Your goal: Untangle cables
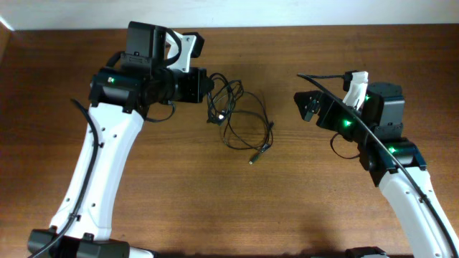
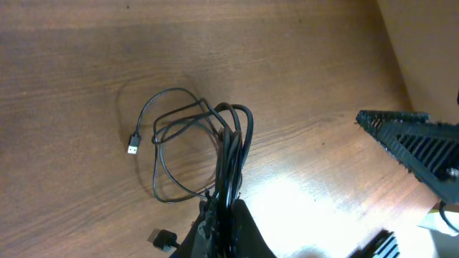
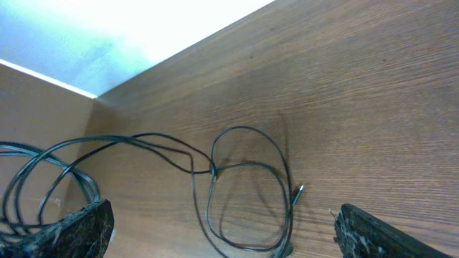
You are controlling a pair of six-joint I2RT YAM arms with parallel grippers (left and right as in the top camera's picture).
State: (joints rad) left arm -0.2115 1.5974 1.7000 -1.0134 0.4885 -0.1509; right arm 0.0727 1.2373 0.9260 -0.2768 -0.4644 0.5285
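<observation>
The tangle of thin, black, flexible cables (image 1: 237, 115) hangs from the left pincer above the dark brown wooden tabletop (image 1: 179, 208), a little above the middle of the overhead frame, between the two arms and much closer to the left one. The left pincer (image 1: 209, 87) is pinched narrow on one end of the tangle. In its wrist view the closed black fingers (image 2: 224, 218) at the bottom edge hold several strands bunched together, and the cables (image 2: 215, 136) fan upward and to the left from there into loose loops. The right pincer (image 1: 308, 104) stands wide and holds nothing. In its own view the two fingertips sit at the lower corners, with the right pincer (image 3: 221, 215) gaping toward the cables (image 3: 247, 179) ahead of it and not touching them. Seen from overhead, the bundle's long axis runs on a diagonal, from the held bunch at the upper left down to a small metal-tipped plug (image 1: 252, 159) at the lower right. That free end, with the big loop beside it, is the part nearest the right pincer, lying to its left in the frame and slightly lower. The right arm therefore looks the natural one to reach across and take the loop or plug, pulling away from the anchored end along that diagonal. Which strand crosses over which inside the knot cannot be told from these views.
</observation>
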